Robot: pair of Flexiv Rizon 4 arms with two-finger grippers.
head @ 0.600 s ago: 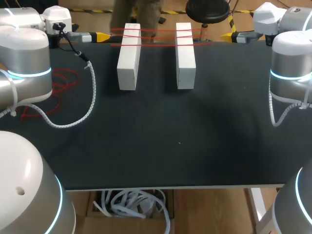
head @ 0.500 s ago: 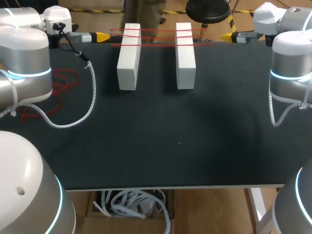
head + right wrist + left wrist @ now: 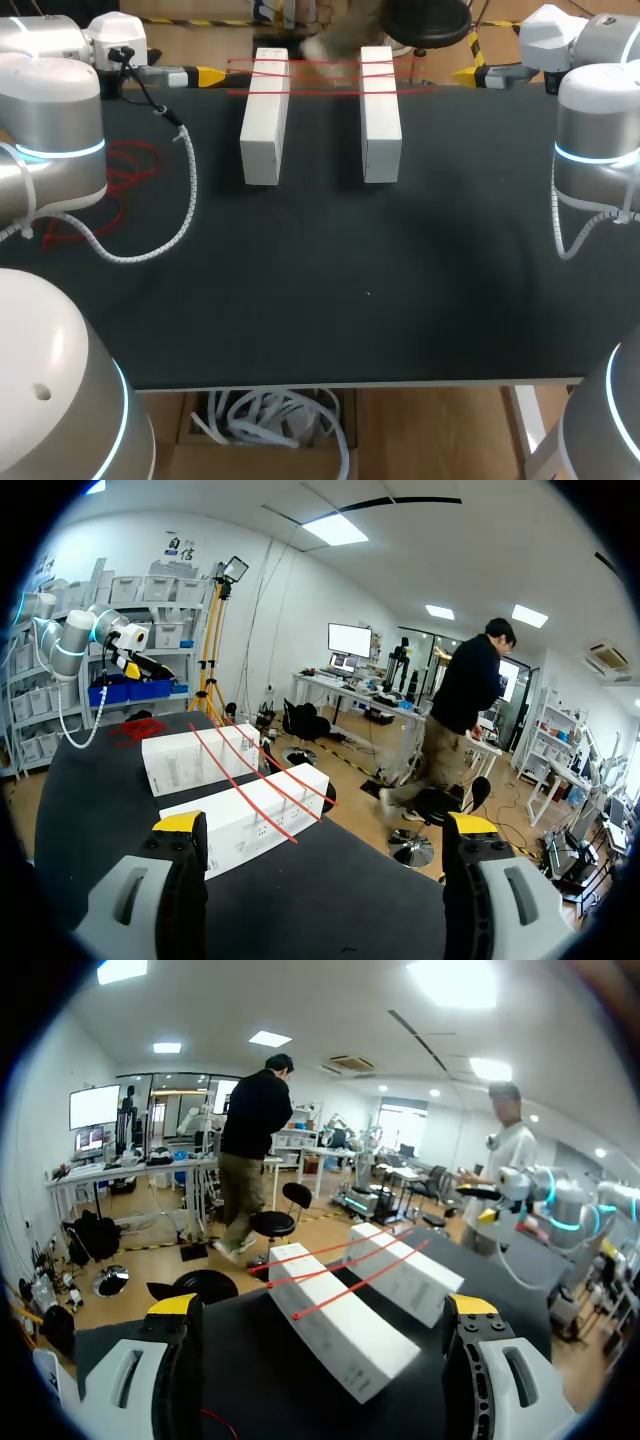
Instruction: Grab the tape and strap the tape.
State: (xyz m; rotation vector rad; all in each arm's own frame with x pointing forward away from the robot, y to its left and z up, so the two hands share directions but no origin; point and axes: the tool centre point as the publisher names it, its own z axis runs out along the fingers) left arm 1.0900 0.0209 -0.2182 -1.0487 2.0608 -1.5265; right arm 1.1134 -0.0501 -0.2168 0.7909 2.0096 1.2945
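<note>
Where tape (image 3: 320,90) crosses, white blocks (image 3: 264,115) lie parallel.

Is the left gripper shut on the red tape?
No: the left gripper is open, the red tape lying ahead across the white boxes.

- Table (image 3: 330,300): black top, matt, with a fine cloth-like grain.
- Blocks (image 3: 264,120): white, smooth and matt, like card or coated board, with faint grey print on the sides.
- Tape (image 3: 325,75): thin red strands, smooth, plastic-like.
- Left arm (image 3: 50,130), right arm (image 3: 597,130): silver-grey shells with a satin, metal-like finish; the white joint caps look like glossy plastic.
- Left gripper (image 3: 321,1305), right gripper (image 3: 324,823): pale grey fingers of hard matt plastic, with smooth yellow tips of plastic or rubber.
- Cable sleeve (image 3: 185,200): white spiral plastic, ribbed.
- Red cord (image 3: 130,160): thin and smooth.
</note>
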